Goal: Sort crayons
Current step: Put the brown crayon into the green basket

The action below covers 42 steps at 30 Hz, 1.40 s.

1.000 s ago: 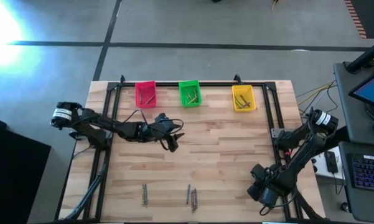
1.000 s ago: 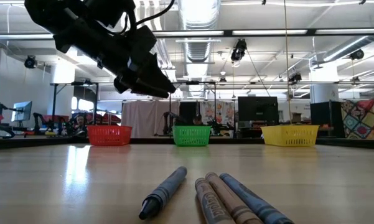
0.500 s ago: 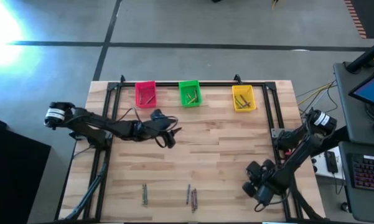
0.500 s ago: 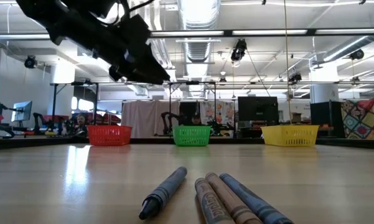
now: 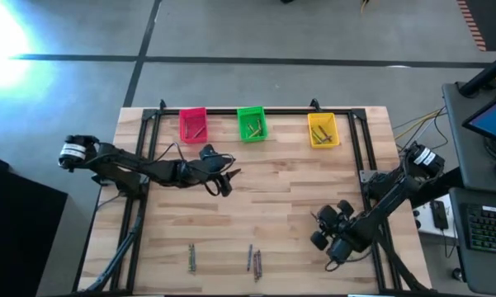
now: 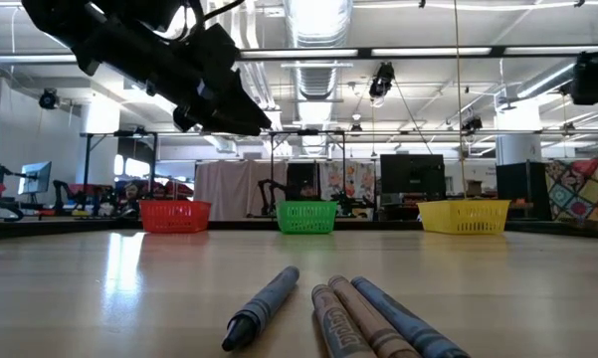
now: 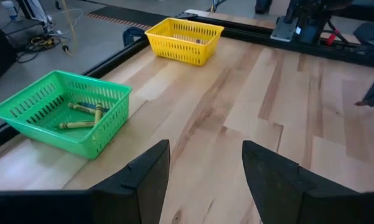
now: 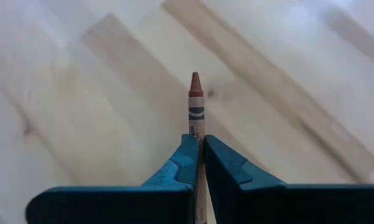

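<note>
wooden slats make up the table [image 5: 281,206], seen from above with a pink bin [image 5: 193,125], green bin [image 5: 251,124] and yellow bin [image 5: 323,130] in a row along its far edge, each with crayons inside. the left gripper [image 5: 224,178] hangs over the table just in front of the pink and green bins. the right gripper [image 5: 320,228] is over the near right part of the table. loose crayons [image 5: 253,261] lie near the front edge, with another small group [image 5: 192,258] to their left.

level with the tabletop, four crayons [image 6: 343,316] lie close to the camera, and the three bins stand far behind. the left arm [image 6: 159,65] hangs high above.

from the left wrist, its fingers [image 7: 146,180] stand apart with nothing between them; the green bin [image 7: 62,118] holds olive crayons [image 7: 84,116].

from the right wrist, the fingers [image 8: 227,171] are pinched shut on a reddish-brown crayon [image 8: 195,106], its tip pointing away over the wood.
</note>
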Motion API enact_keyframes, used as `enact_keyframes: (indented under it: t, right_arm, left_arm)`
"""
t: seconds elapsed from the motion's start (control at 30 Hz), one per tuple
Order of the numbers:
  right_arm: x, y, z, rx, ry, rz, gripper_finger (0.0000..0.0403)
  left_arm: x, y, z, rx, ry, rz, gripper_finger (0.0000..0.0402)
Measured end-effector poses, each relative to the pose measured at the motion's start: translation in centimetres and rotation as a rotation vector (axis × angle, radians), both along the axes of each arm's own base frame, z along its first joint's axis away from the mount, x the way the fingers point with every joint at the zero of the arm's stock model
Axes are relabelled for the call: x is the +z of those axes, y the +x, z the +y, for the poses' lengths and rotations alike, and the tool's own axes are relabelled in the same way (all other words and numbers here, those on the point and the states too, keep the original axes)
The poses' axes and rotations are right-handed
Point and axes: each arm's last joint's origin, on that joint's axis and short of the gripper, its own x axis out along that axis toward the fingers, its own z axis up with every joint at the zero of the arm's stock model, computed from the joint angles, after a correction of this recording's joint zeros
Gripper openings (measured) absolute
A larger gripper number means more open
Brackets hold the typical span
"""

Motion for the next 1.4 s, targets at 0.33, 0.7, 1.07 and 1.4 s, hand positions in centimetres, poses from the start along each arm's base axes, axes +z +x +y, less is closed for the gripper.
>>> enact_keyframes:
  t: [0.33, 0.7, 1.07, 1.4]
  right_arm:
    - [3.8, 5.1, -0.4, 0.148, -0.197, -0.208, 0.0013]
    - [9.2, 9.6, 0.6, 0.390, -0.387, -0.368, 0.0013]
    - [5.0, 10.0, -1.4, 0.415, -0.300, -0.471, 0.0013]
    - [2.6, 9.8, -4.7, 0.479, -0.181, -0.768, 0.0013]
  left_arm:
    - [-1.4, 2.4, -1.0, -0.252, -0.038, -0.164, 0.0184]
    - [-4.1, 4.3, -1.6, -0.359, -0.053, -0.193, 0.0184]
    - [-2.4, 3.9, -1.6, -0.374, -0.007, -0.222, 0.0184]
    - [-2.2, 3.8, -1.8, -0.438, -0.003, -0.229, 0.0177]
